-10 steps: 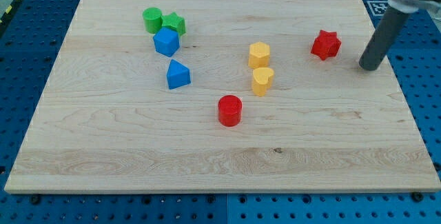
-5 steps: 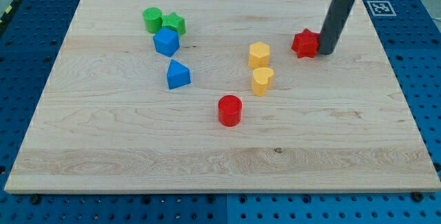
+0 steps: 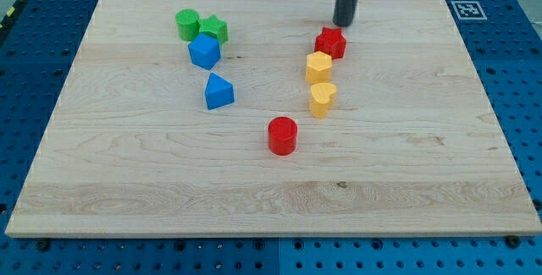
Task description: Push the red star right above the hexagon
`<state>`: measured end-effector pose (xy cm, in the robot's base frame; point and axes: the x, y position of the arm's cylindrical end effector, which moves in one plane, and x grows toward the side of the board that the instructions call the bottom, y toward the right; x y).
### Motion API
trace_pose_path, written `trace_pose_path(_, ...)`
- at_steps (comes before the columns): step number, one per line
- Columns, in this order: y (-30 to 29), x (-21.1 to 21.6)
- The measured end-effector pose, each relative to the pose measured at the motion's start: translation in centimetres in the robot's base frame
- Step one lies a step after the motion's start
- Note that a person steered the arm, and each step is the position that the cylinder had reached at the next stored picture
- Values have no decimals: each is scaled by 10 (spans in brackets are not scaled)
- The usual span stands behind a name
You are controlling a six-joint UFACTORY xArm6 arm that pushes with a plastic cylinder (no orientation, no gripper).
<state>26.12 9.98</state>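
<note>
Red star [image 3: 331, 42] rests touching the yellow hexagon's [image 3: 318, 67] upper-right edge on the desk [image 3: 406, 165]; the tip [image 3: 343, 23] stands just above it, apart. No fingers exist, so nothing is gripped.

The wooden board [image 3: 127, 182] carries seven blocks around the yellow hexagon [image 3: 318, 67]: the red star [image 3: 331, 42] touching above, the yellow heart [image 3: 322, 99] below, the red cylinder [image 3: 283, 135] lower left, and the blue cube [image 3: 204, 52], blue wedge [image 3: 218, 91], green cylinder [image 3: 187, 24] and green star [image 3: 214, 29] leftward.

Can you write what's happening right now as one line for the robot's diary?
my tip: just above red star | red star: touching yellow hexagon, upper right
</note>
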Motion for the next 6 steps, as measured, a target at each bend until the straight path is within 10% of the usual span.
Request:
trace_pose_path(4,-241,-23)
trace_pose_path(6,-247,-23)
